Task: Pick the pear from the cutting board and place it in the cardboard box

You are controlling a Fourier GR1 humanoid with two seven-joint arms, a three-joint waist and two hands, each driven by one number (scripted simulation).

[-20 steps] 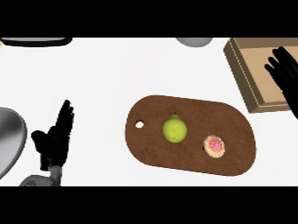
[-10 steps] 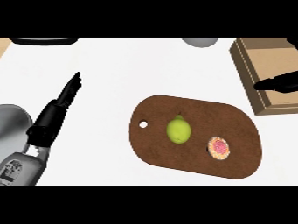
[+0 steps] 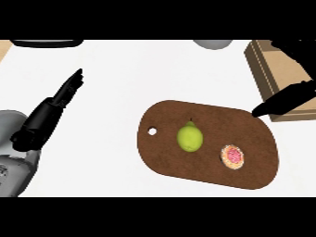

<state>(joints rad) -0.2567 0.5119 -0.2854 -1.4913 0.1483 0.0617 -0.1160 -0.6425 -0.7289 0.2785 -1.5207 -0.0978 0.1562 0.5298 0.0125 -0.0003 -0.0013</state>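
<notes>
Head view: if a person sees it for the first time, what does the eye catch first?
First the dark brown cutting board at the centre-right, with the green pear in its middle and a small pink round item right of the pear. Then the right hand, black, over the cardboard box at the upper right, and the left hand, fingers straight, at the left.

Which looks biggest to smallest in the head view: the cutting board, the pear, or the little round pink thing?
1. Cutting board, by far the largest.
2. Pear.
3. Round pink item, slightly smaller than the pear.
</notes>
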